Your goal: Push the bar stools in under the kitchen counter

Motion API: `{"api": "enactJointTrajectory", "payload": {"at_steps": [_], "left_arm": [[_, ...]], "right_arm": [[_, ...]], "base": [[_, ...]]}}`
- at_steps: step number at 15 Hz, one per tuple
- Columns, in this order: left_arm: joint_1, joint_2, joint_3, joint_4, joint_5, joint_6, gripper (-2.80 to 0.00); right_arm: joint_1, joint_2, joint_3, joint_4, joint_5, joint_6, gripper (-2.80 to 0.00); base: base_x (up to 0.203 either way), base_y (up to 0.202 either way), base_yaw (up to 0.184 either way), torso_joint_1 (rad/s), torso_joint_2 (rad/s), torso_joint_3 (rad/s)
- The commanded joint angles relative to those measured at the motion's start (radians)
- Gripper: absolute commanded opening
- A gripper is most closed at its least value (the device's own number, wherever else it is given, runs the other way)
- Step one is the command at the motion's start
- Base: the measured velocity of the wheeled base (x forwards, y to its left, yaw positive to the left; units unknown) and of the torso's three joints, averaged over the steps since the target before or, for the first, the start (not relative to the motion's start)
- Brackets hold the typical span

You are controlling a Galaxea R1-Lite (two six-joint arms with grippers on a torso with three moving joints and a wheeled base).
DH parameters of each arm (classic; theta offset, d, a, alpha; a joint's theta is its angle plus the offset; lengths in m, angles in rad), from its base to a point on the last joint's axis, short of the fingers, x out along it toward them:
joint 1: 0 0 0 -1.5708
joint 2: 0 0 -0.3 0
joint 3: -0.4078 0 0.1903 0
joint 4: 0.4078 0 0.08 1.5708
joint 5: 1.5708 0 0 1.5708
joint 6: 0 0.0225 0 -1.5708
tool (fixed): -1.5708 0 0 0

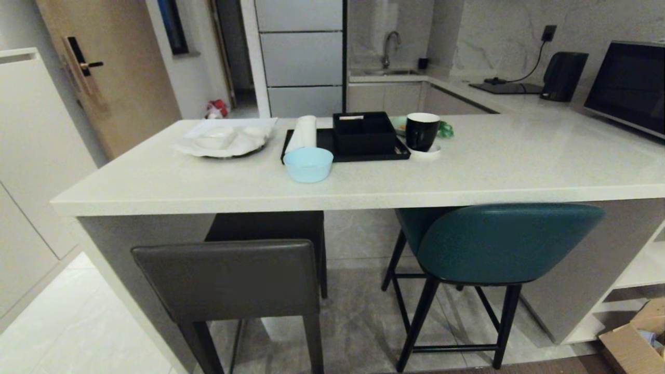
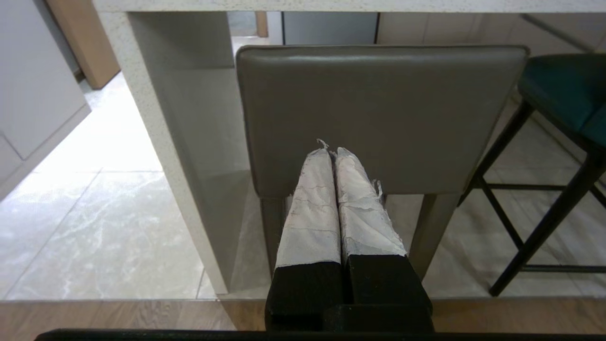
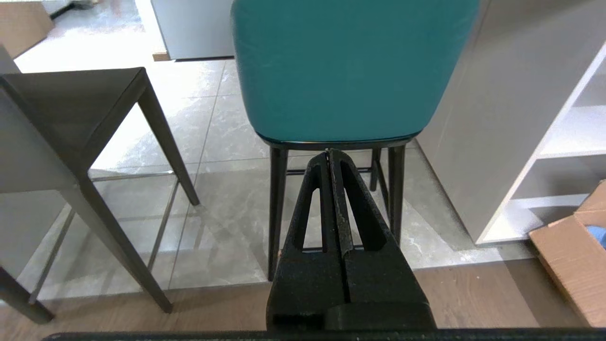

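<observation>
The dark grey stool (image 1: 228,280) stands at the left of the cream-white kitchen counter (image 1: 519,161), its seat partly under the top and its low back outside. The teal stool (image 1: 499,241) stands to its right, back towards me, seat front under the edge. Neither arm shows in the head view. In the left wrist view my left gripper (image 2: 331,151), fingers wrapped in white tape, is shut and empty, pointing at the grey stool's back (image 2: 378,109). In the right wrist view my right gripper (image 3: 330,152) is shut and empty, level with the lower edge of the teal stool's back (image 3: 350,66).
On the counter sit a pale blue bowl (image 1: 308,164), a black tray with a box (image 1: 363,134), a black mug (image 1: 422,131) and a white plate (image 1: 223,140). The counter's slab side panel (image 2: 189,156) stands left of the grey stool. White shelves (image 3: 563,156) and a cardboard box (image 1: 636,337) are at the right.
</observation>
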Motion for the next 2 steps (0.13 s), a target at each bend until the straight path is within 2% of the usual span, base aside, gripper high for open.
{"api": "enactJointTrajectory", "payload": {"at_steps": [1, 2], "left_arm": [[0.001, 0.001, 0.020, 0.000, 0.000, 0.000, -2.80], [-0.001, 0.001, 0.020, 0.000, 0.000, 0.000, -2.80]], "right_arm": [[0.000, 0.000, -0.001, -0.001, -0.001, 0.000, -2.80], [0.000, 0.000, -0.002, -0.001, 0.001, 0.000, -2.80]], "base": [[0.000, 0.000, 0.000, 0.000, 0.00, 0.000], [0.000, 0.000, 0.000, 0.000, 0.00, 0.000]]}}
